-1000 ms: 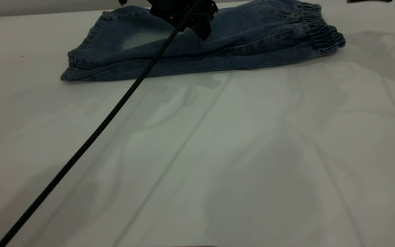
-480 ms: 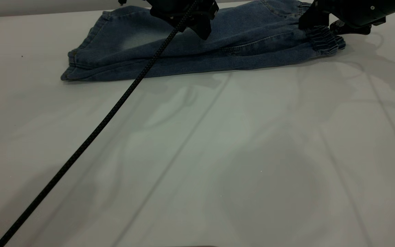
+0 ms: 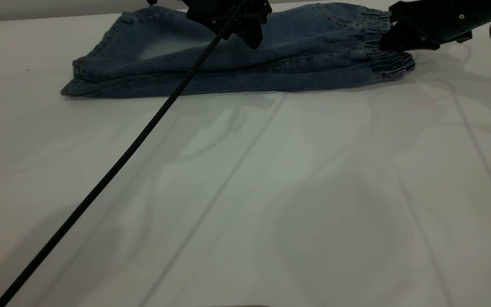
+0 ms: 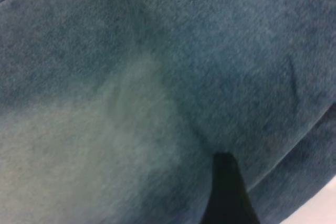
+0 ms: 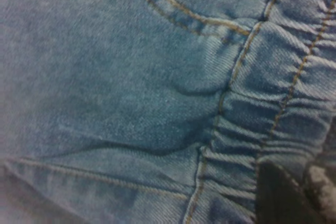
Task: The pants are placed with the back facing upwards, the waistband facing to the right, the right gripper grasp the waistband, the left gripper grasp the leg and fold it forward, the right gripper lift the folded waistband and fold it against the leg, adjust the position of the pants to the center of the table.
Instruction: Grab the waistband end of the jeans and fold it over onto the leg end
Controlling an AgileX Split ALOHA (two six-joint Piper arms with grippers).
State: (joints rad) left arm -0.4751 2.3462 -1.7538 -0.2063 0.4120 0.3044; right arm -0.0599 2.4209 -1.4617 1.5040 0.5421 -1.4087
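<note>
One white table (image 3: 271, 192) | folded pants (image 3: 228, 64) at far edge | black cable (image 3: 113, 170) crossing

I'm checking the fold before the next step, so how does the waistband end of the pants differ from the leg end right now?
The waistband is gathered into ruched elastic ridges; the leg hem end lies flat with a plain stitched edge. The waistband sits at the table's right with the right gripper on it; the hem lies at the left, with no gripper there. The left gripper is over the pants' middle. Both ends are the same faded blue denim, resting on the table.
</note>
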